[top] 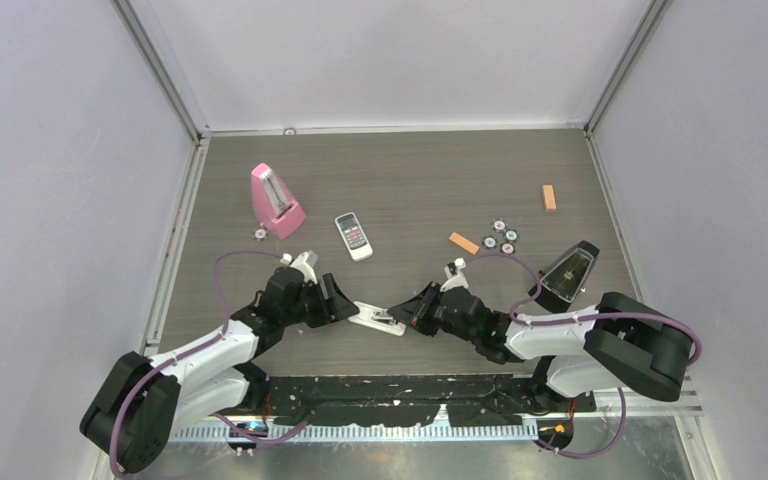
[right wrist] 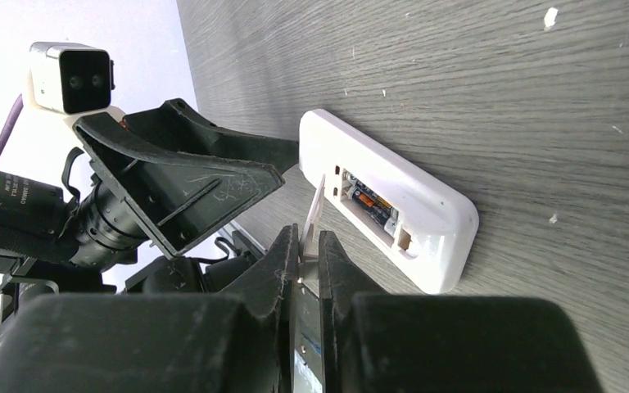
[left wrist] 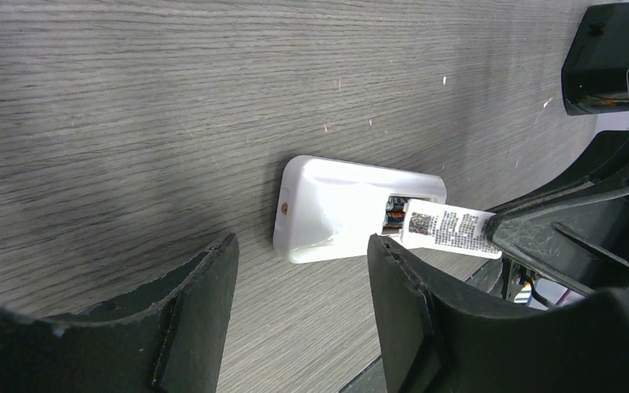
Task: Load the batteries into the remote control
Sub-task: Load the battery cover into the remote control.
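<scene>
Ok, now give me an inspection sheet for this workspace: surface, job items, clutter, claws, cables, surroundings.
Surface: dark wood-grain table, a few pale specks.
Job's things: white remote lies back up between the arms, bay uncovered; a battery sits inside; loose batteries: nothing seen.
Clutter: pink metronome, black metronome, small remote with a display, two orange blocks, coin discs.
Claws: left claw open, holding nothing, beside the white remote; right claw shut on the battery cover.
Cables: purple cables loop along both arms.
Surroundings: pale walls on three sides, metal frame posts.
</scene>
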Robot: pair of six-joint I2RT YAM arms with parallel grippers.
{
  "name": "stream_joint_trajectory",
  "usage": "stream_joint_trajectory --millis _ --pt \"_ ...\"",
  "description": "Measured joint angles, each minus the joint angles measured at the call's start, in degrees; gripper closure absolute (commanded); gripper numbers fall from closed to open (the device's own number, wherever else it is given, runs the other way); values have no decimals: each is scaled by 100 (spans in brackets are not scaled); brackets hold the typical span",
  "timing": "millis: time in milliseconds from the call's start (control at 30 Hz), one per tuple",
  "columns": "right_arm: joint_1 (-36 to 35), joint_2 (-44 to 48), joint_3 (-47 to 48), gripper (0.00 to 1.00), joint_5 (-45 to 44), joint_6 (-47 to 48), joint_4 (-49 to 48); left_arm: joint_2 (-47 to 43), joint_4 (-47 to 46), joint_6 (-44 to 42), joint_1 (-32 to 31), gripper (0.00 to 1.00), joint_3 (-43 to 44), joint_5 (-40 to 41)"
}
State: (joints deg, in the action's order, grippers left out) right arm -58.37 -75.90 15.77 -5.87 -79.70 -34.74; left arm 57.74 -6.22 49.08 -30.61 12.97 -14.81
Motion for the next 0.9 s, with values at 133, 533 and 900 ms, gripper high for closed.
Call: stream_joint_trajectory --millis 133,533,900 --pt "2 -96 4 95 0 4 20 0 0 0 0 40 0 2" --pt "26 -483 94 95 90 15 -240 2 -2 -2 0 40 0 0" --pt "35 -151 96 95 105 28 -55 98 -74 2 0 45 0 0"
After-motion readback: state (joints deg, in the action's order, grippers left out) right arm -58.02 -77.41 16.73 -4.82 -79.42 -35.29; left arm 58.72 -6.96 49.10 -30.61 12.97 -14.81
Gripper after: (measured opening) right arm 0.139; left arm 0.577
